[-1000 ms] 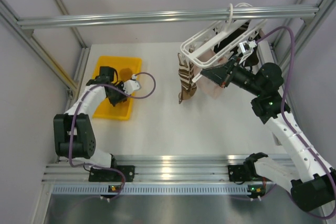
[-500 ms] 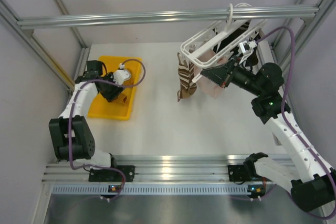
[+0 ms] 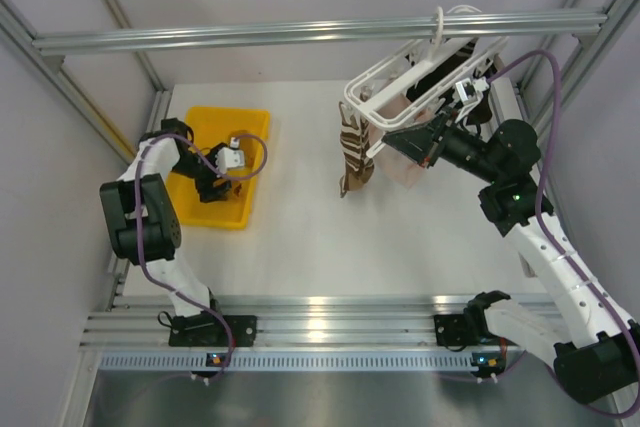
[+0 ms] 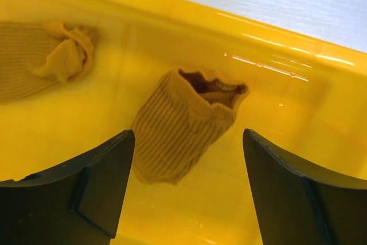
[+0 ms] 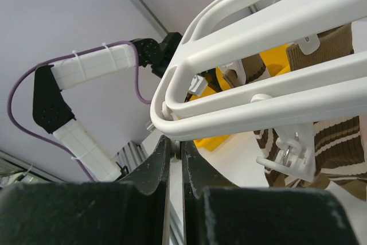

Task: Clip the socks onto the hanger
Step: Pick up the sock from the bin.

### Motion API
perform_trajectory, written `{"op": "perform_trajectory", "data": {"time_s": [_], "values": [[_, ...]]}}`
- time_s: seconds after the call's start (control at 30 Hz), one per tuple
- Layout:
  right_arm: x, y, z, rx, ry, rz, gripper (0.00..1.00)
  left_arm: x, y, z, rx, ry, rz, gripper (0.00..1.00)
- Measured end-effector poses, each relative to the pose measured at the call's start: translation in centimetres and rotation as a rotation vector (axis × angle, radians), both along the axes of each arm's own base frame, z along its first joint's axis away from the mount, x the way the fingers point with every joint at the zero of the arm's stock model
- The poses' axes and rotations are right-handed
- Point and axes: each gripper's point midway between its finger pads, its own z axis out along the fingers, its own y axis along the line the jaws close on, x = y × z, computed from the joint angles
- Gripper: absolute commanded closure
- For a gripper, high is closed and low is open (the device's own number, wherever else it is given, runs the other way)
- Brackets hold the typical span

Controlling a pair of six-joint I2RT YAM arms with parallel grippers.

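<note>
Surface: white table (image 3: 300, 237) inside a metal-framed booth, with a long aluminium bar (image 3: 250, 35) crossing the upper part of the top view.
Tray: yellow tray (image 3: 240, 113) at upper left of the table, holding two mustard socks.
Hanger: white hanger (image 5: 241, 113) hooked on the bar at upper right, tilted. A brown striped sock (image 3: 352, 152) already dangles from a clip at its left end, near the frame's centre.
Left gripper: left gripper (image 4: 188, 142) is low over the tray, fingers spread wide. They straddle the nearer mustard sock (image 4: 183, 124) without touching it.
Other sock: second mustard sock (image 4: 40, 61) lies at the upper left of the wrist view, apart from the first.
Right gripper: right gripper (image 5: 174, 142) has its fingers pressed together, tips right under the hanger's corner. Whether they pinch any part of it cannot be told.
Change: a second ago the left fingers were together over the tray's right side. Since then the hand has tilted and shifted slightly over the tray and the fingers have opened. The right arm and hanger have not moved.
Meaning: likely the start of a new pick. This sock is not yet gripped, and both mustard socks remain to be clipped.
</note>
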Motion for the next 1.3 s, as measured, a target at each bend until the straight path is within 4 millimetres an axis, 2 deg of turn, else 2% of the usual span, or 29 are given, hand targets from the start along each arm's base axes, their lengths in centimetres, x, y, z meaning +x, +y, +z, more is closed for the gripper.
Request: {"op": "perform_trajectory", "data": {"time_s": [0.23,0.4,0.5,0.73,0.83,0.9,0.97,1.0,1.1,1.2,1.3], "values": [[0.1,-0.2,-0.2,-0.008,0.003,-0.006,1.0,0.1,-0.8,-2.0,-0.028,0.008,-0.03,0.29],[0.2,-0.2,-0.2,-0.008,0.003,-0.007,1.0,-0.5,-1.3,-2.9,-0.061,0.035,0.0,0.52],[0.2,-0.2,-0.2,-0.008,0.003,-0.007,1.0,-0.9,-1.6,-3.4,-0.079,0.055,0.025,0.58],[0.2,-0.2,-0.2,-0.009,0.002,-0.007,1.0,-1.3,-2.0,-4.0,-0.106,0.089,0.076,1.0],[0.2,-0.2,-0.3,-0.014,-0.002,-0.008,1.0,-1.4,-1.9,-3.5,-0.109,0.089,0.091,1.0],[0.2,-0.2,-0.3,-0.016,-0.004,-0.009,1.0,-1.5,-1.6,-2.4,-0.109,0.072,0.106,1.0],[0.2,-0.2,-0.4,-0.019,-0.007,-0.009,1.0,-1.6,-1.2,-0.2,-0.105,0.032,0.119,1.0],[0.2,-0.2,-0.3,-0.019,-0.009,-0.01,1.0,-1.7,-1.1,1.2,-0.106,0.008,0.122,1.0],[0.2,-0.2,-0.3,-0.019,-0.01,-0.01,1.0,-1.7,-1.4,6.9,-0.115,-0.122,0.114,1.0],[0.2,-0.3,-0.3,-0.018,-0.011,-0.013,1.0,-2.7,-3.3,13.2,-0.14,-0.275,0.086,1.0],[0.2,-0.3,-0.2,-0.016,-0.014,-0.017,1.0,-4.7,-7.1,17.0,-0.182,-0.344,0.034,1.0]]}}
